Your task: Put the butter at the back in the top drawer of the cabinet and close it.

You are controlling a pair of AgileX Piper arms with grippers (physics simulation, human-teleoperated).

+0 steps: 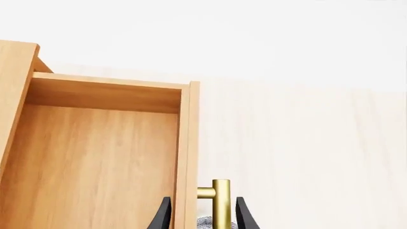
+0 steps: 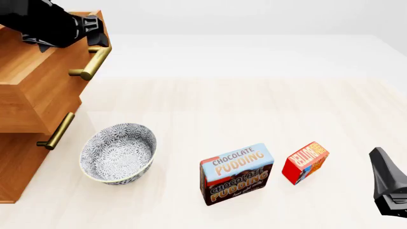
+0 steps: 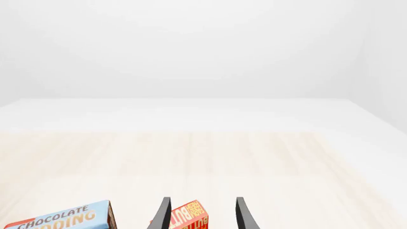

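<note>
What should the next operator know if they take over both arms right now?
Left gripper: fingers on either side of the top drawer's brass handle; whether they grip it, I cannot tell.
Right gripper: open, lined up on the butter, not holding it.
Top drawer: pulled out of the cabinet, inside bare where visible.
Butter stands on the table beside the chocolate pudding box; a bowl sits near the cabinet.
Done: drawer open.
Left: grasp butter, place it in the drawer, close it.

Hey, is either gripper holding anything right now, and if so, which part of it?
The left gripper straddles the top drawer front and its brass handle; a firm clamp cannot be confirmed. The right gripper is open, holding nothing, with the butter ahead.
</note>
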